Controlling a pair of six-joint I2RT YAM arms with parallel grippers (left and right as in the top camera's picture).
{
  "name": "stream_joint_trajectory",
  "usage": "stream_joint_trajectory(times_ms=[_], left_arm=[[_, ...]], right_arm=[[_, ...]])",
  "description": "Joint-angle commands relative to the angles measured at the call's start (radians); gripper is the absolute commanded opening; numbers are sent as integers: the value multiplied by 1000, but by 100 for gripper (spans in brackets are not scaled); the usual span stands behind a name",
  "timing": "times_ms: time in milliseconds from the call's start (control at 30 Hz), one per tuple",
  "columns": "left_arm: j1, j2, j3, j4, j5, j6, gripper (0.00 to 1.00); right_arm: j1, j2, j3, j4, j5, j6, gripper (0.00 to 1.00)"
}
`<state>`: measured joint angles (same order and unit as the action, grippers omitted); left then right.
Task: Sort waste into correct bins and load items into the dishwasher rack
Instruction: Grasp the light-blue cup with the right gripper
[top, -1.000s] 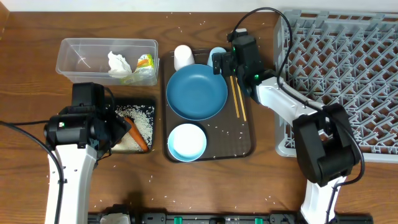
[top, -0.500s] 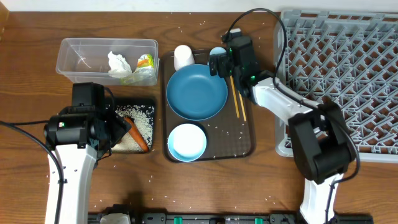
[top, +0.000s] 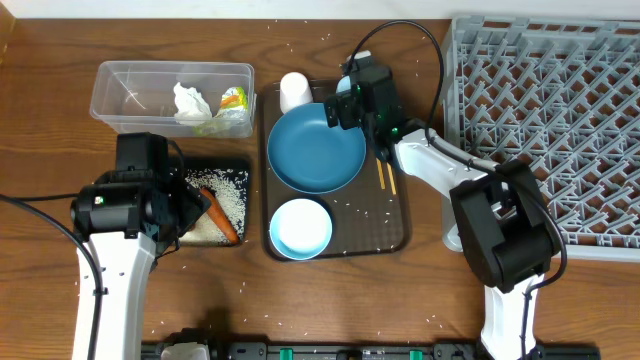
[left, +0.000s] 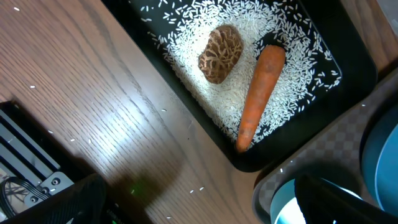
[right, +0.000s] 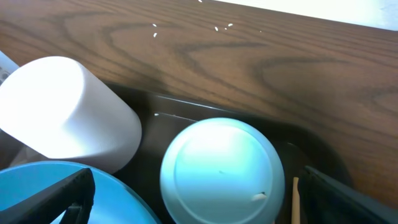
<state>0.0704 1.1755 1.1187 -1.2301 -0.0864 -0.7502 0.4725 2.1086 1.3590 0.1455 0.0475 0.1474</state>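
Left pincer (left: 199, 202): jaws apart with nothing between them, poised over the near edge of the black tray (left: 261, 158) and the worktop (left: 93, 93)
Bowl (top: 301, 227): sat at the near end of the brown serving tray (top: 385, 235); not yet loaded
Black tray contents: carrot (left: 258, 96), brown lump (left: 221, 54) and most of the rice (left: 186, 37); food waste judged sorted
Stray grains (left: 196, 189): a few lay on the worktop; minor clearing left
Plate (top: 315, 150): mid serving tray; not loaded
Chopsticks (top: 383, 165): on the serving tray just right of the plate, partly under the right arm
Right pincer (right: 208, 193): jaws apart either side of the light blue cup (right: 217, 168), no grip evident; judged the first dish pickup
White cup (right: 62, 112): just beside the light blue cup, at the far end of the serving tray
Clear tub (top: 100, 100): held the tissue (top: 190, 103) and wrapper (top: 234, 100); dry waste judged sorted
Rack (top: 540, 100): nothing visible in it; all five items left to load
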Motion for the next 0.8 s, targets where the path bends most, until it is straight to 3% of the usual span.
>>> stream_joint_trajectory(times_ms=[0,233,400,500,667,767], left_arm=[[3,2,0,-3,-19,17,98],[3,2,0,-3,-19,17,98],[3,2,0,-3,-19,17,98],[3,2,0,-3,-19,17,98],[3,2,0,-3,-19,17,98],[3,2,0,-3,-19,17,98]], right_arm=[[2,32,16,-7,31,-14,95],[2,31,16,-7,35,-7,79],[2,31,18,5,34,16,74],[2,31,25,3,34,21,64],[2,28,45,-10,31,47,64],[2,13,60,-30,31,59,58]])
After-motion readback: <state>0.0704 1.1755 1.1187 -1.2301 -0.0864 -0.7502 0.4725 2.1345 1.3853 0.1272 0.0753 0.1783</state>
